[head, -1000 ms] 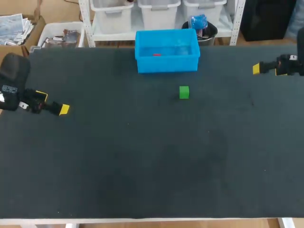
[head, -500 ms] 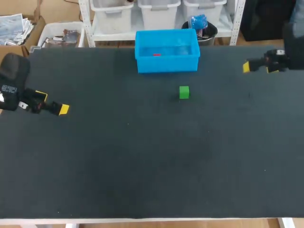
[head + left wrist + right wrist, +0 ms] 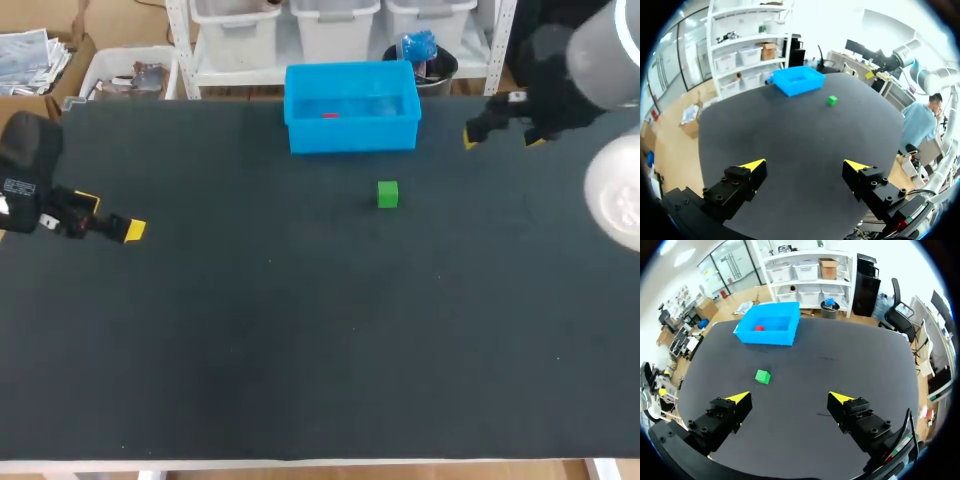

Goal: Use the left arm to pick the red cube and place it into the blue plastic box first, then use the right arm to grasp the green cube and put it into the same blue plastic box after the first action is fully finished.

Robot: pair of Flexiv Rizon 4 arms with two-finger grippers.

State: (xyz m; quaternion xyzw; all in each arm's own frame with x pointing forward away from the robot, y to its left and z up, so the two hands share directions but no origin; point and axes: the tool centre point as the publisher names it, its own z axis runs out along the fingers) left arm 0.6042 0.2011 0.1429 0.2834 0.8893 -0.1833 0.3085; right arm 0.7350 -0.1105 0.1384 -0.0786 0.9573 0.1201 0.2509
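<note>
Lying ahead of right fingers (image 3: 740,399): green cube (image 3: 762,376).

Robotics lab, manipulation test station. A wide matte-black desk (image 3: 300,350) serves as the work surface. Two industrial-type robot arms come in over it, the left arm (image 3: 28,165) from one side and the right arm (image 3: 585,60) from the other. Each ends in a two-finger claw with yellow tips: left claw (image 3: 111,217), right claw (image 3: 502,138). Props are plain: a blue plastic box (image 3: 350,135) holding a red cube (image 3: 330,115), and a green cube (image 3: 388,194) on the desk near it. These are simple coloured test pieces.
</note>
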